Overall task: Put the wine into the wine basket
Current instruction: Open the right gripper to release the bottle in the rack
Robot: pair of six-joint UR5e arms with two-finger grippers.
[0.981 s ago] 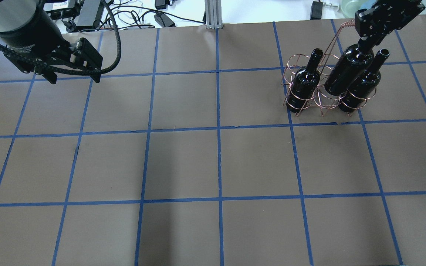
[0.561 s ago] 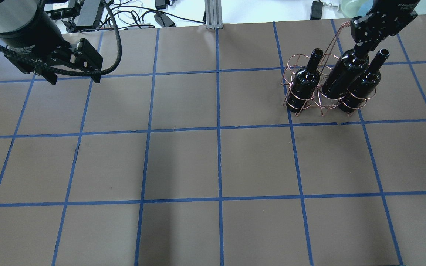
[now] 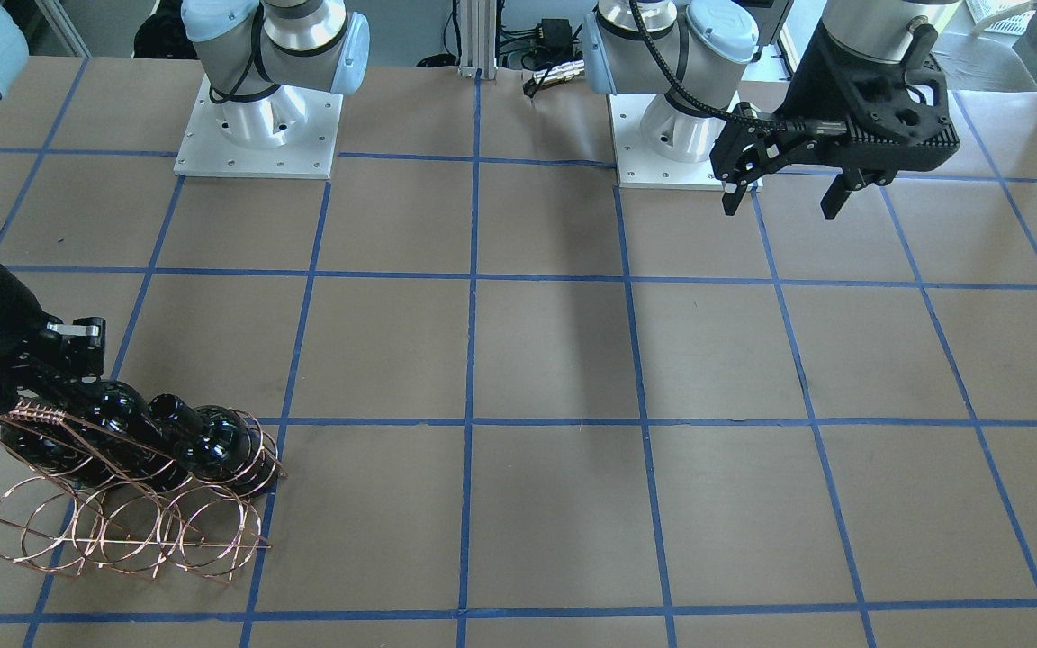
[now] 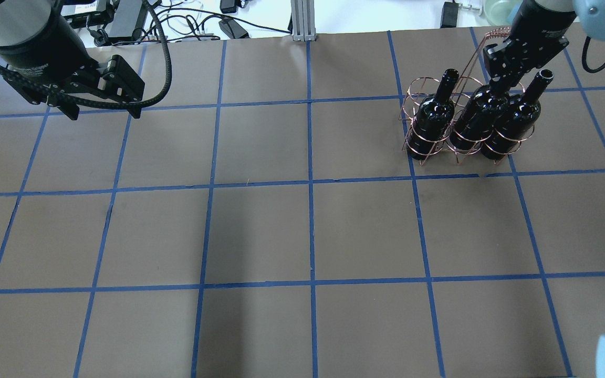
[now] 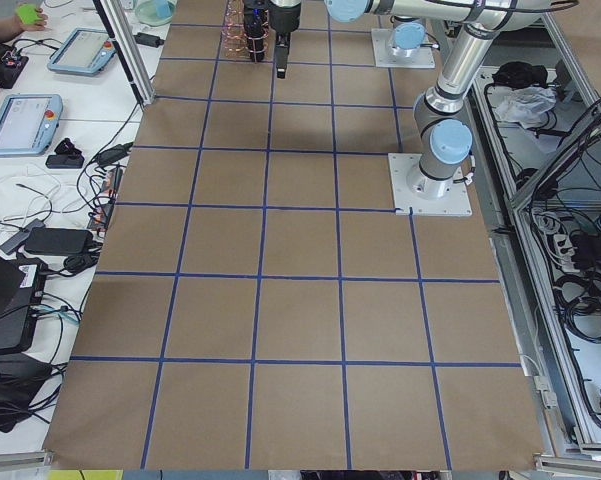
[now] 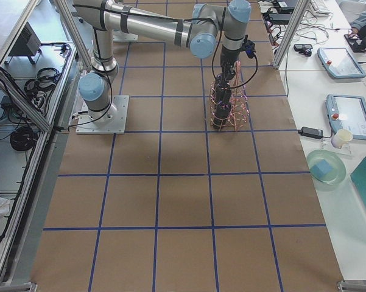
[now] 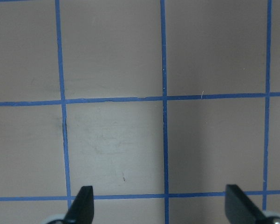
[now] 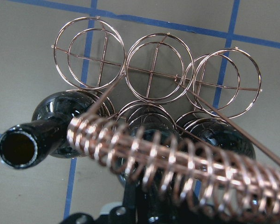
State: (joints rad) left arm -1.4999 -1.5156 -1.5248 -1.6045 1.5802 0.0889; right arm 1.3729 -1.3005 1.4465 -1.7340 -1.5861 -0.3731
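**Overhead view, read left to right.** The left gripper (image 4: 104, 110) hangs above the taped brown table (image 4: 260, 231) with its fingers spread and nothing between them. It is well apart from the work, and its wrist view shows only bare grid.

Toward the right stands the wine basket (image 8: 151, 71), a copper wire rack. Its row of rings nearer the robot holds three glossy black bottles. First is the left-hand seated bottle (image 4: 434, 118). In the middle ring is the wine (image 4: 473, 123), and beyond it the right-hand seated bottle (image 4: 518, 118). The right gripper (image 4: 501, 79) covers the neck of the wine, just beside the coiled handle (image 8: 186, 163), and appears clenched on that neck. The fingers themselves are hidden.

**Change.** One second ago the wine hung tilted, with its base above the middle ring. It was lower 0.6 s ago. Now its body sits inside the ring, and its shoulder is about level with those of its neighbours.

**Significance.** The insertion looks essentially complete. What likely remains is release and a straight lift clear of the handle. Whether the base rests fully on the rack floor cannot be told. The three far rings hold no bottle.
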